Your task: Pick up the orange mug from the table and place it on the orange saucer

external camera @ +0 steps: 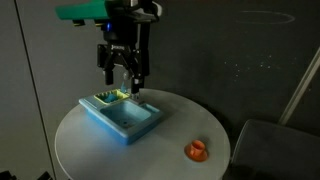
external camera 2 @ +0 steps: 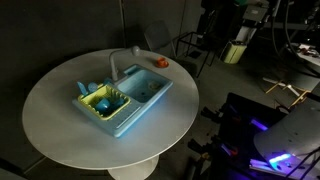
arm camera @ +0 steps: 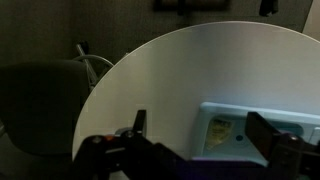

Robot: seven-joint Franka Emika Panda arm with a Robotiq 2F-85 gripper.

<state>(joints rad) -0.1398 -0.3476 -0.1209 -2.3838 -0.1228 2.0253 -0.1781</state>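
Note:
The orange mug [external camera: 198, 147] stands near the edge of the round white table [external camera: 100, 140], far from the gripper. The orange saucer [external camera: 196, 156] shows as a flat orange rim at the mug's base; I cannot tell whether the mug is on it or beside it. In an exterior view both are one small orange spot [external camera 2: 161, 62] at the far edge of the table [external camera 2: 60, 110]. My gripper [external camera: 122, 75] hangs open and empty above the far end of the blue tray. In the wrist view its fingers [arm camera: 202, 126] are spread wide over the table [arm camera: 200, 70]; only a small bit of orange from the mug or saucer shows behind the left finger in that view.
A light-blue sink-like tray [external camera: 128, 122] lies mid-table, with a white faucet [external camera 2: 115, 65] and a yellow-green item [external camera 2: 101, 101] in one compartment; it also shows in the wrist view [arm camera: 215, 112]. A grey chair [external camera: 270, 145] stands beside the table. Equipment [external camera 2: 270, 120] stands next to it.

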